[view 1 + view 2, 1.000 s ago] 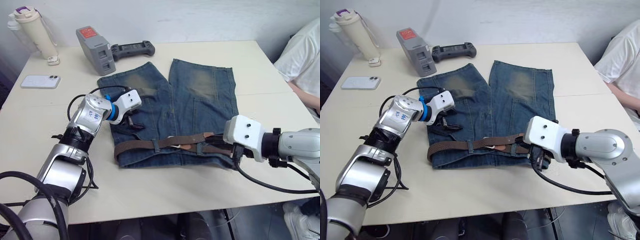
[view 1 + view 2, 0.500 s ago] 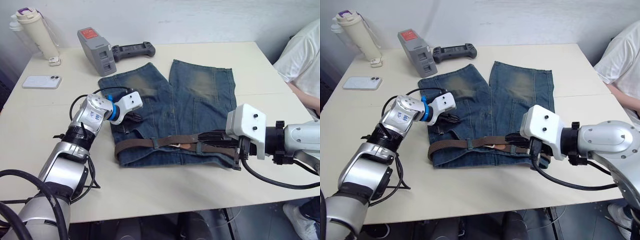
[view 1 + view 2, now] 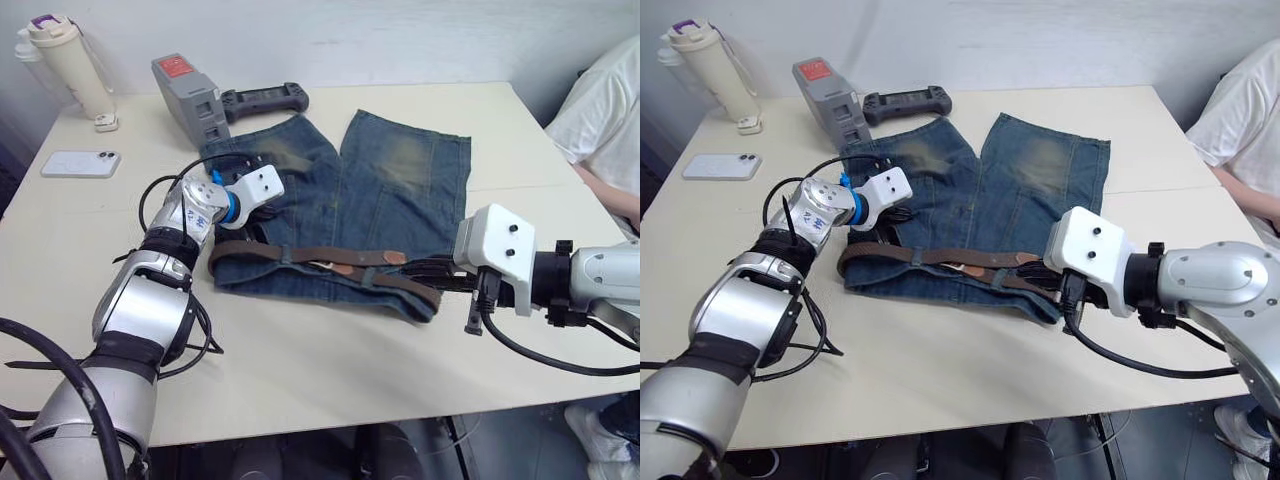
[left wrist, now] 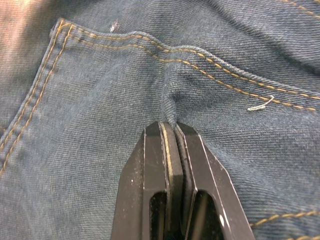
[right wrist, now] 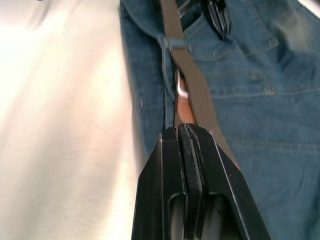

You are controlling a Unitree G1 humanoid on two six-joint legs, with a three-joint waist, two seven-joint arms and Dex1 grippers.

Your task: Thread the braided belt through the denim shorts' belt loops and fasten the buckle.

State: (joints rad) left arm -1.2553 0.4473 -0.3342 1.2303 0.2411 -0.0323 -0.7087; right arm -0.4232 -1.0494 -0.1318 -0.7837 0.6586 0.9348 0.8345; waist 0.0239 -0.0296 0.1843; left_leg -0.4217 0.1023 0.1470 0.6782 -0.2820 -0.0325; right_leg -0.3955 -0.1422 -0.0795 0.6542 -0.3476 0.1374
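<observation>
Braided belt [image 3: 320, 257] crosses the denim shorts [image 3: 380, 190] — wrist views show left pincer [image 4: 169, 131] pinching denim, right pincer [image 5: 187, 131] closed.

You see the denim shorts [image 3: 370, 200] as coarse twill cloth, matt, stitched in tan thread, faded yellowish on both legs. The braided belt [image 3: 300, 255] looks woven and rough, with smooth tan leather ends and a shiny metal buckle [image 5: 180, 90]. The table [image 3: 300, 370] is smooth, matt cream. The gripper fingers [image 4: 172, 165] are black, faintly glossy plastic.

buckle [image 5: 181, 89] mostly hidden under braided belt [image 5: 190, 75]; pin too small to tell
</observation>
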